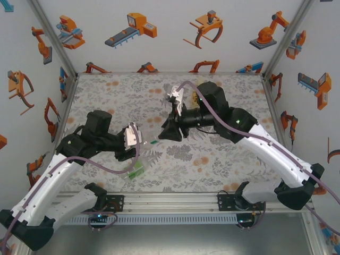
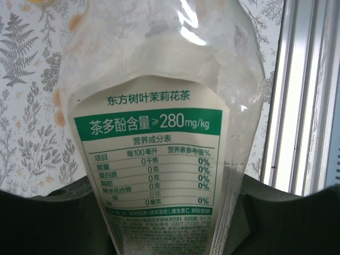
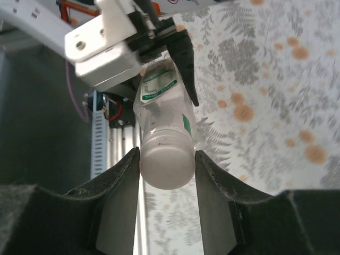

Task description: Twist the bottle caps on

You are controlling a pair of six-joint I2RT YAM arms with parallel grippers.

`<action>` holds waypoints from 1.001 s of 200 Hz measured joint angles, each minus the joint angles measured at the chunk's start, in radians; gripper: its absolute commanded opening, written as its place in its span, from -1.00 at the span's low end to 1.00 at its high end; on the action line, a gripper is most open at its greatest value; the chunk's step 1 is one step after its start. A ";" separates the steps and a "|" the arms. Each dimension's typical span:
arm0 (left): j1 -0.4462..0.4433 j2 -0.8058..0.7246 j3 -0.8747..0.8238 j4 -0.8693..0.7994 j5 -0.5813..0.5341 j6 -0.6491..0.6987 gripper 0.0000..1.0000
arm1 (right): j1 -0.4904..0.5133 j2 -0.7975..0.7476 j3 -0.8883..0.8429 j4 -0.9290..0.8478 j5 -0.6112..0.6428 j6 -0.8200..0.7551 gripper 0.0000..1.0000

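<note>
A clear bottle (image 2: 154,133) with a white label and a green band is held tilted above the table between the two arms. My left gripper (image 2: 164,212) is shut on its body, dark fingers (image 2: 297,218) on either side. A white bottle cap (image 3: 167,167) sits on the bottle's neck (image 3: 162,114). My right gripper (image 3: 167,159) has one finger pressed to each side of that cap. In the top view the left gripper (image 1: 139,142) and right gripper (image 1: 166,133) face each other, with the bottle (image 1: 151,141) between them.
A green-labelled bottle (image 1: 135,170) lies on the patterned table (image 1: 223,159) near the front, under the left arm. At the back, a pale clear bottle (image 1: 177,96) and an amber one (image 1: 196,98) sit partly hidden behind the right arm. The metal rail (image 1: 170,202) borders the near edge.
</note>
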 measured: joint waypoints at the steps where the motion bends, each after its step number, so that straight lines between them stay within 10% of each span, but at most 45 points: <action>1: 0.000 0.000 0.000 0.000 0.000 0.000 -1.00 | 0.000 -0.001 -0.001 0.000 0.005 0.010 -0.97; 84: -0.008 0.015 -0.009 -0.011 -0.081 -0.029 -1.00 | 0.015 0.016 -0.017 -0.118 0.282 0.897 -1.00; 138: -0.012 0.045 -0.009 -0.010 -0.116 -0.045 -1.00 | -0.019 0.048 -0.011 -0.169 0.281 1.073 -1.00; 200: -0.012 0.044 -0.009 -0.002 -0.132 -0.056 -1.00 | -0.032 0.074 0.021 -0.193 0.267 1.109 -0.50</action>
